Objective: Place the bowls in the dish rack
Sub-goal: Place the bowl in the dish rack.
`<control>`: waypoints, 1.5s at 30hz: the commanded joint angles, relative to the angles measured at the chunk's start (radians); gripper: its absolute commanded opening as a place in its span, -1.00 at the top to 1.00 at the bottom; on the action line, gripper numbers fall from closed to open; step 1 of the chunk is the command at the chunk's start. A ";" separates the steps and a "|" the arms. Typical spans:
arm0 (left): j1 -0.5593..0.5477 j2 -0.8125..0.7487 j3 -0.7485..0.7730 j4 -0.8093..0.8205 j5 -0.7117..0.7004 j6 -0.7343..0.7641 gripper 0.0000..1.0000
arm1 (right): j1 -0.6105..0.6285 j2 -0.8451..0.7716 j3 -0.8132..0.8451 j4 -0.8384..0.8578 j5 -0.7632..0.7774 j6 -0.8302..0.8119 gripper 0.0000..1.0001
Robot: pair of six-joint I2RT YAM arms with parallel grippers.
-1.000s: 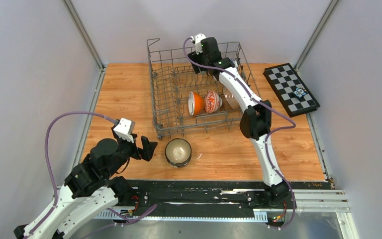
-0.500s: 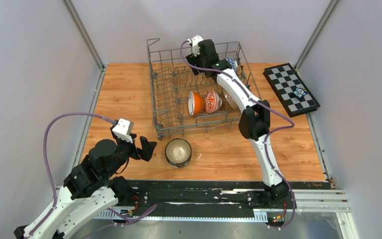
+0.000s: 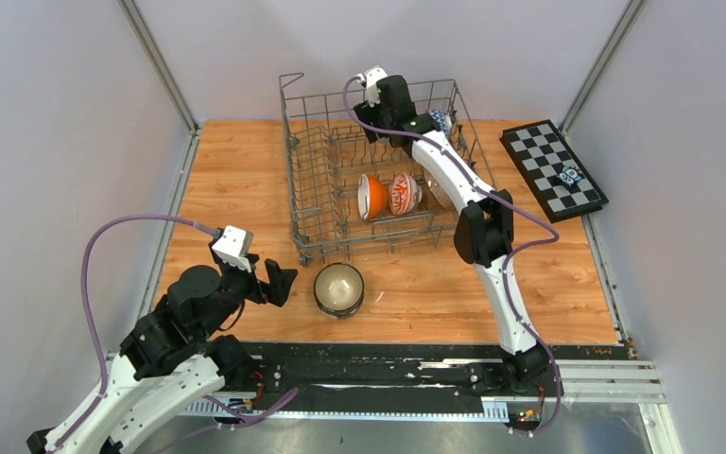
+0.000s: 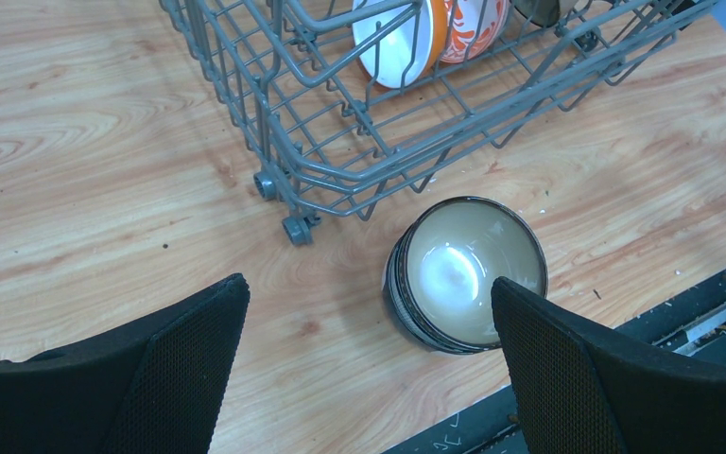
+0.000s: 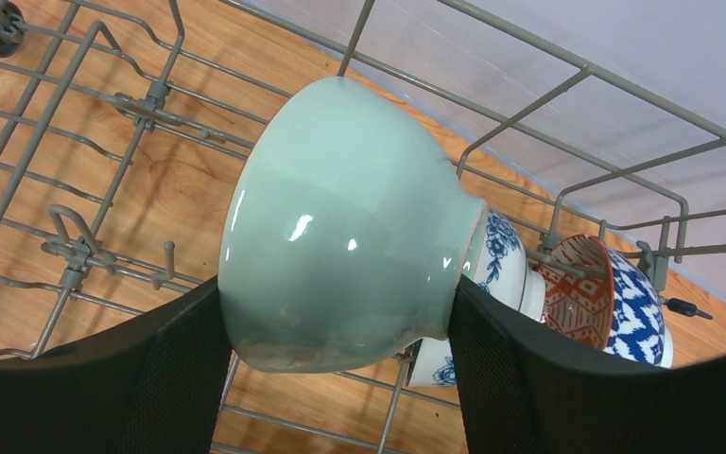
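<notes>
Down at the near edge, the left gripper (image 3: 279, 282) hung well above the table (image 3: 236, 189), jaws spread wide with nothing between them. Just to its right sat the beige bowl (image 3: 338, 288), upright on the wood, dark rim up, outside the rack (image 3: 290, 151) and just short of its front wall. From the left wrist, that bowl (image 4: 468, 274) lay close beside the right finger, not touched.

Into the rack now: the orange bowl (image 3: 371, 196) and the red-white bowl (image 3: 403, 192) stood on edge side by side among the front tines. A greyish bowl beside them was mostly hidden by the right arm.

Further back, the right gripper (image 5: 336, 317) was clamped on the green bowl (image 5: 340, 227), one finger on each side. The bowl lay tipped on its side, foot towards the rack's right side, above the rack's wires.

Behind it, in the far right corner, a blue-white bowl (image 5: 496, 255) leaned on edge, with a red-and-blue bowl (image 5: 605, 303) right beside it.

Off to the far right, the chequered board (image 3: 553, 168) lay flat on the table.
</notes>
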 commanded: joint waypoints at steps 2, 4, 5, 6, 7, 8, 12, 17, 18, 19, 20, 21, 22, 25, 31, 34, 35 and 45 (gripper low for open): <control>0.008 -0.012 -0.014 0.017 -0.008 0.013 -1.00 | 0.023 0.029 -0.037 -0.067 -0.022 0.080 -0.21; 0.008 -0.011 -0.015 0.016 -0.007 0.013 -1.00 | 0.026 0.031 -0.041 -0.066 -0.021 0.081 -0.34; 0.008 -0.012 -0.015 0.017 -0.008 0.012 -1.00 | 0.028 0.030 -0.045 -0.066 -0.019 0.081 -0.39; 0.008 -0.012 -0.015 0.017 -0.006 0.012 -1.00 | 0.029 0.032 -0.047 -0.066 -0.018 0.082 -0.44; 0.008 -0.012 -0.015 0.016 -0.006 0.012 -1.00 | 0.030 0.031 -0.050 -0.066 -0.018 0.083 -0.48; 0.008 -0.012 -0.015 0.017 -0.006 0.013 -1.00 | 0.033 0.031 -0.052 -0.064 -0.019 0.081 -0.51; 0.008 -0.014 -0.015 0.016 -0.006 0.012 -1.00 | 0.040 0.027 -0.063 -0.063 -0.021 0.088 -0.58; 0.008 -0.020 -0.015 0.017 -0.007 0.013 -1.00 | 0.048 0.021 -0.071 -0.058 -0.014 0.094 -0.64; 0.008 -0.021 -0.015 0.016 -0.007 0.012 -1.00 | 0.049 0.019 -0.073 -0.057 -0.010 0.096 -0.65; 0.008 -0.024 -0.015 0.015 -0.009 0.012 -1.00 | 0.048 0.018 -0.071 -0.055 -0.006 0.098 -0.65; 0.008 -0.024 -0.016 0.015 -0.009 0.011 -1.00 | 0.049 0.016 -0.072 -0.056 0.002 0.102 -0.66; 0.008 -0.026 -0.016 0.015 -0.009 0.011 -1.00 | 0.050 0.015 -0.074 -0.054 0.011 0.107 -0.66; 0.008 -0.028 -0.016 0.015 -0.010 0.011 -1.00 | 0.049 0.012 -0.076 -0.052 0.024 0.110 -0.67; 0.008 -0.031 -0.016 0.016 -0.012 0.011 -1.00 | 0.050 0.012 -0.077 -0.047 0.061 0.131 -0.66; 0.008 -0.035 -0.016 0.013 -0.015 0.010 -1.00 | 0.048 0.011 -0.072 -0.036 0.096 0.153 -0.66; 0.008 -0.035 -0.016 0.013 -0.015 0.010 -1.00 | 0.048 0.009 -0.066 -0.027 0.085 0.156 -0.67; 0.008 -0.036 -0.016 0.014 -0.015 0.010 -1.00 | 0.048 0.010 -0.063 -0.025 0.083 0.156 -0.68; 0.008 -0.031 -0.016 0.013 -0.017 0.009 -1.00 | 0.057 0.061 0.003 0.016 0.130 0.106 -0.84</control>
